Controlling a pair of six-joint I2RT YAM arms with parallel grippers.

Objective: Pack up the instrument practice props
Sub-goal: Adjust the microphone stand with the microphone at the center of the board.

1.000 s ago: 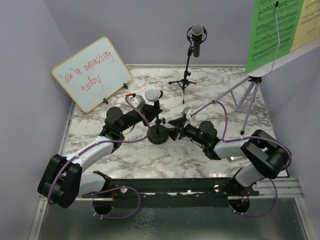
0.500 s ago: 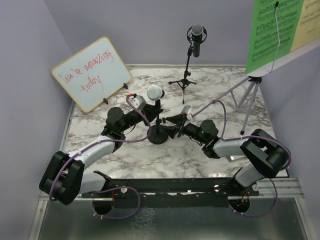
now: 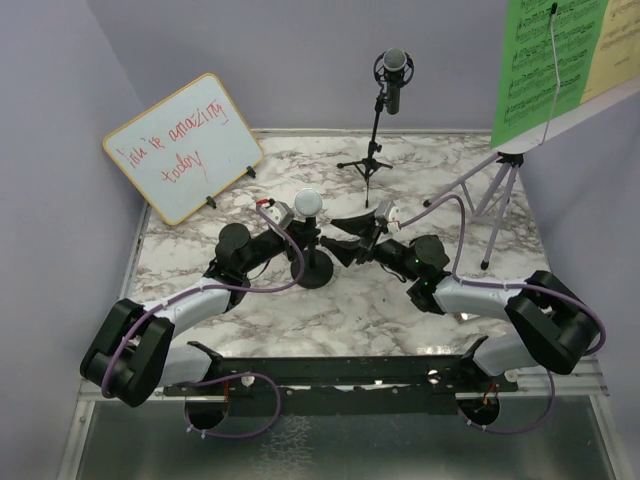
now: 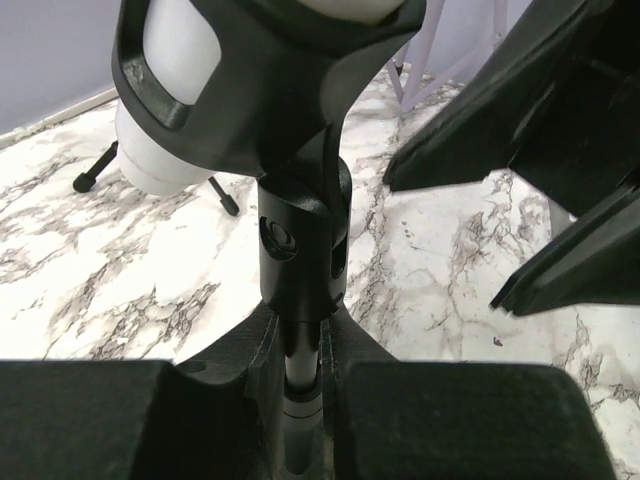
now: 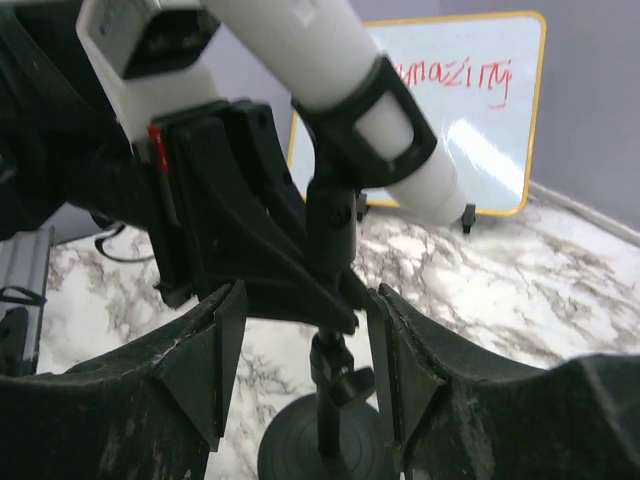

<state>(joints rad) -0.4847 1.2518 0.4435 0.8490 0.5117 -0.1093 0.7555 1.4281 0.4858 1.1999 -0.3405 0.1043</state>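
Where it stands on the counter [image 3: 350, 312], the black round-base mic holder [image 3: 315, 272] is seen upright, a grey-headed white microphone [image 3: 307, 203] clipped aslant on top; its stem is pinched by the left gripper [image 4: 300, 400], the right gripper [image 5: 305, 370] is held spread beside it, a whiteboard [image 3: 180, 145] is propped behind-left

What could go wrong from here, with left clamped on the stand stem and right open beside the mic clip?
1. The right gripper is open, and the left gripper sits just beyond its fingertips. Closing here may pinch only air instead of the microphone.
2. The left gripper holds only the thin stem of the round-base mic holder. Tugging the clipped microphone could twist or tip the holder.
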